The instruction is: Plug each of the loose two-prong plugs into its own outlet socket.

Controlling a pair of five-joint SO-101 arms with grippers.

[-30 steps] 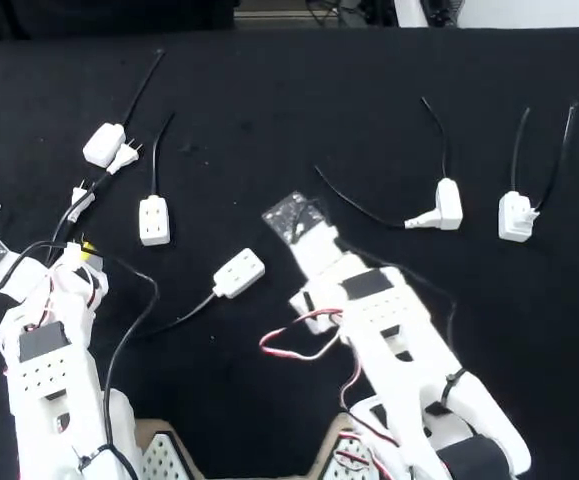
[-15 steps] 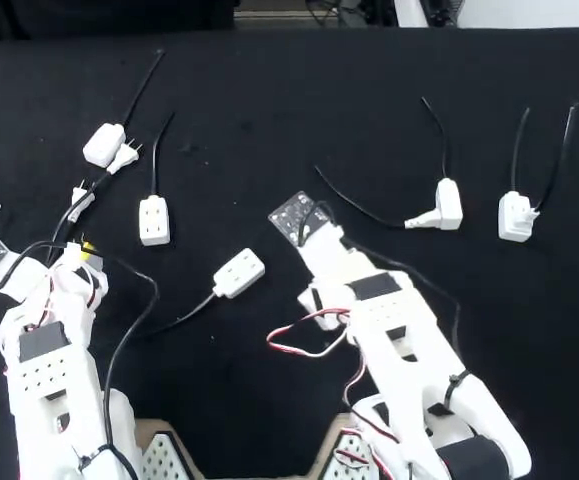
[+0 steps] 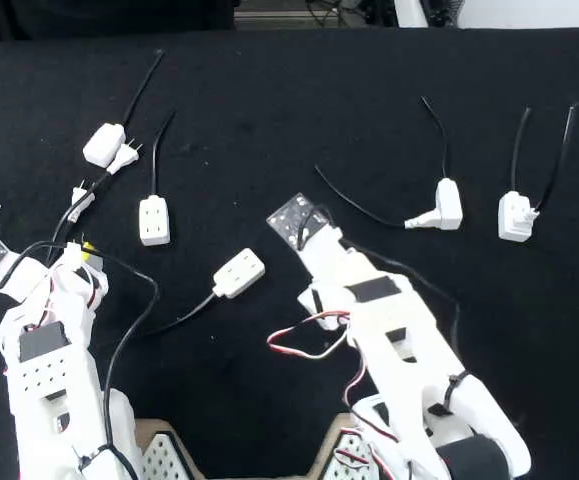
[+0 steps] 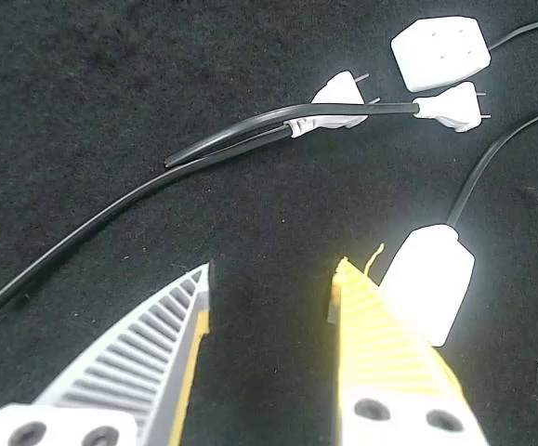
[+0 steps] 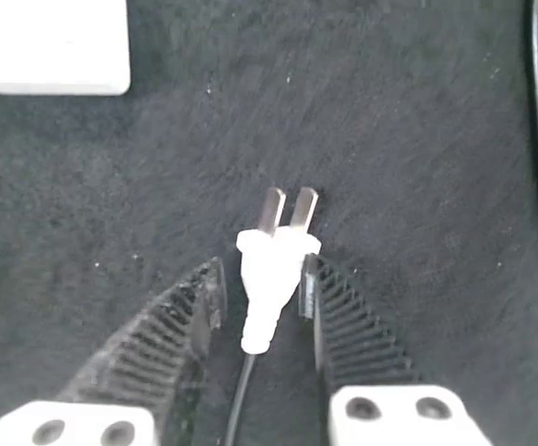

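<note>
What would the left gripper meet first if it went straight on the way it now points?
Most likely the black cables lying across the path of the left gripper, with only bare table before them. The white socket lies beside one finger, out of line. Height is hard to judge.

Right gripper [image 3: 294, 217] slides a touch sideways, away from the outlet socket [image 3: 239, 272] beside it, then eases back a hair toward that socket, ending slightly farther from it than before
</note>
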